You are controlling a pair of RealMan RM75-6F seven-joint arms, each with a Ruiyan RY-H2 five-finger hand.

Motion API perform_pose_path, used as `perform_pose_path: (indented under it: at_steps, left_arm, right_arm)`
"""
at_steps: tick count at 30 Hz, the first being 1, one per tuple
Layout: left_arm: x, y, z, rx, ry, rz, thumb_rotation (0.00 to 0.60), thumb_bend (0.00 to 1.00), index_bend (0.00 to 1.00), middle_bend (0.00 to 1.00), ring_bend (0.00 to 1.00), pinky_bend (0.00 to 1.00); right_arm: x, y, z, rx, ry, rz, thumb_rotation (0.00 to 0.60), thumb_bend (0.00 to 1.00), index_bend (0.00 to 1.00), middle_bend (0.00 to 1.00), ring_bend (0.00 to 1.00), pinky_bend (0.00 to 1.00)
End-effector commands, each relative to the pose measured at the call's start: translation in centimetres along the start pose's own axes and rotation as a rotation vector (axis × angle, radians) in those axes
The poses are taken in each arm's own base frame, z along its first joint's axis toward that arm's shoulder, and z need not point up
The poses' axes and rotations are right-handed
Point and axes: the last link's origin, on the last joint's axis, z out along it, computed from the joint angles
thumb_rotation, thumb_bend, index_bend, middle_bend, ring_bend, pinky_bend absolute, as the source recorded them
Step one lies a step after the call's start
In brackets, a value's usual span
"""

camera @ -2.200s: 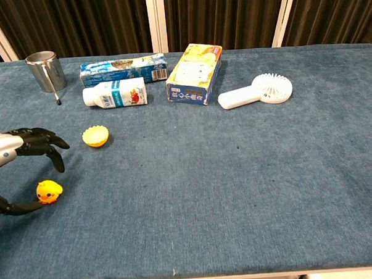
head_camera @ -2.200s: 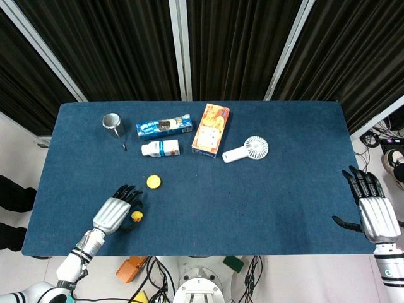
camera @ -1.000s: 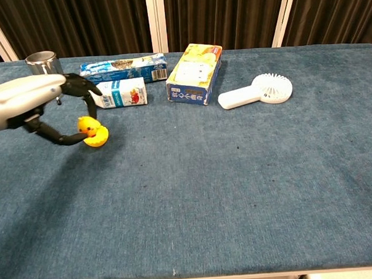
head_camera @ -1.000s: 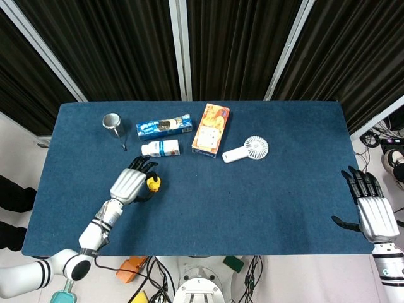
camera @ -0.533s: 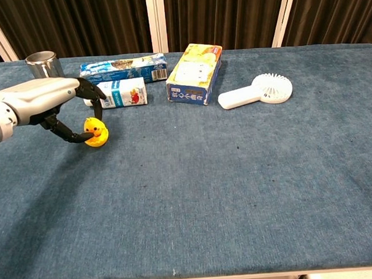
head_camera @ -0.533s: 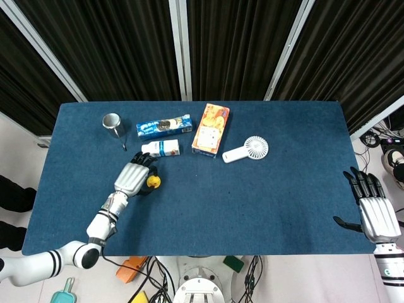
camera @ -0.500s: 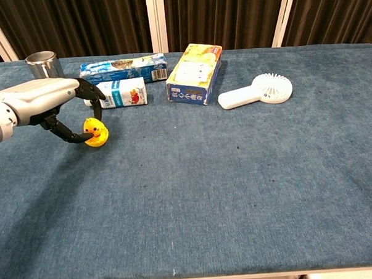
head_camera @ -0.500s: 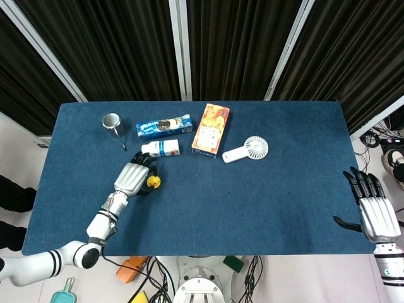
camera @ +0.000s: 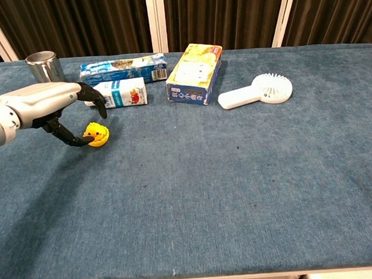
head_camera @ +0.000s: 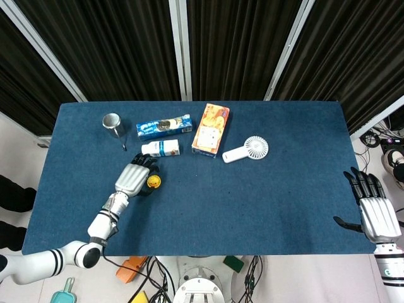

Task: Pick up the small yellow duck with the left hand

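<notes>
The blue surface point(head_camera: 265, 189) holds a metal cup point(head_camera: 112, 121), a blue packet point(head_camera: 164, 126), a small white bottle point(head_camera: 160, 148), an orange box point(head_camera: 210, 130) and a white fan point(head_camera: 247, 149). The left hand point(head_camera: 132, 178) touches the small yellow duck point(head_camera: 153, 182). The right hand point(head_camera: 374, 211) hovers at the surface's right edge, fingers apart.

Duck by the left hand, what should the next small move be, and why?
Probably draw the left hand away, as the duck already sits in the small yellow cup. In the chest view the thumb lies low against the duck's side, but the fingers arch above it with a gap, so nothing seems to pinch it any more.
</notes>
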Motion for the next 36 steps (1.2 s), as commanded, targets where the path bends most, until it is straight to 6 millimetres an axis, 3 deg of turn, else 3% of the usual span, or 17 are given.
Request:
perform_pose_path:
  at_steps: [1,8,15,21,30,36]
  left_arm:
    - [0.1,-0.1,-0.2,0.001,0.004,0.002,0.6,0.3,0.31,0.14,0.02,0.0]
    - [2.3,-2.2,-2.7,0.04,0.109,-0.033,0.6,0.3,0.29,0.14,0.02,0.0]
    - [4.0,-7.9,-8.2,0.193,0.24,-0.102,0.6,0.21,0.23,0.14,0.02,0.0]
    - [4.1,-11.1,-13.4,0.262,0.308,-0.128,0.6,0.15,0.22,0.14,0.03,0.0]
    - [3.5,-12.6,-20.4,0.328,0.35,-0.104,0.6,0.15,0.22,0.14,0.03,0.0]
    - [3.4,-12.9,-23.5,0.374,0.37,-0.076,0.6,0.15,0.22,0.14,0.04,0.0]
  right_arm:
    - [0.0,-0.1,0.0,0.001,0.0,0.0,0.6,0.15,0.0,0.04,0.0,0.07]
    - [0.1,-0.1,0.0,0.001,0.002,0.0,0.6,0.15,0.0,0.04,0.0,0.07]
    - [0.2,0.3,-0.3,-0.006,0.008,0.007,0.6,0.15,0.0,0.04,0.0,0.07]
    - [0.1,0.4,-0.4,-0.004,0.01,0.007,0.6,0.15,0.0,0.04,0.0,0.07]
    - [0.0,0.2,-0.6,0.002,0.014,0.007,0.6,0.15,0.0,0.04,0.0,0.07]
    - [-0.1,0.0,-0.4,0.008,0.012,0.002,0.6,0.15,0.0,0.04,0.0,0.07]
